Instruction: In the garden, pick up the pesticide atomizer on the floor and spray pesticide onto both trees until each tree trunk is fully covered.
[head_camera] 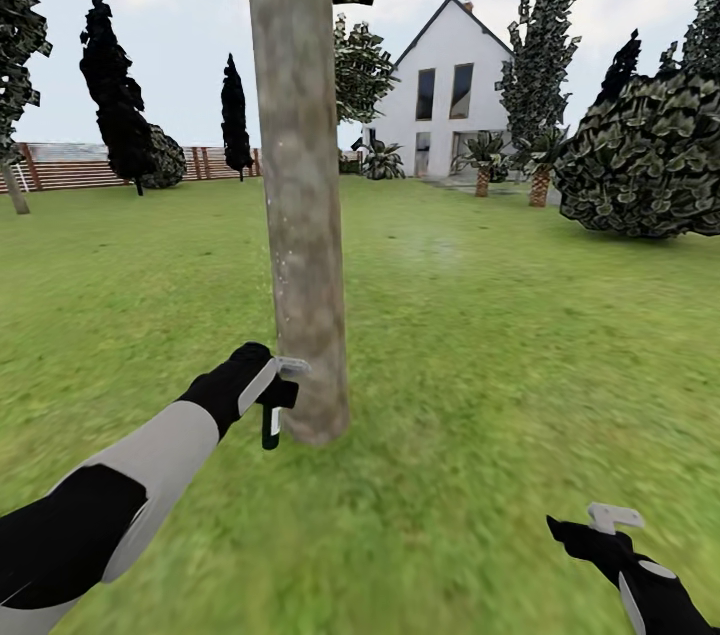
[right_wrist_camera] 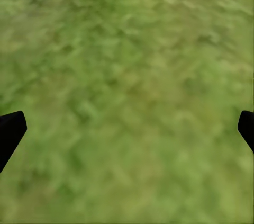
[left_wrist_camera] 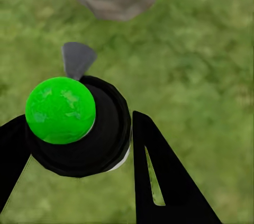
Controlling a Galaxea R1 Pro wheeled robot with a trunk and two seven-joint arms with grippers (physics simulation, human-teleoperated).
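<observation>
At far left, a brown slat fence [head_camera: 70, 167] behind the lawn [head_camera: 500, 335]. Left gripper [head_camera: 272, 393] clenched on the pesticide atomizer [head_camera: 272, 423], held a little short of the mottled tree trunk [head_camera: 298, 175], well above its base. Behind, a white house [head_camera: 445, 95]. At lower right, right gripper [head_camera: 612, 521] spread wide over grass, holding nothing.

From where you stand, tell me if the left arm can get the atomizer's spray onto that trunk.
Probably yes. The left pincer holds the pesticide atomizer a little short of the tree trunk, well above its base, and nothing lies between them. Higher bark looks harder to reach.
</observation>
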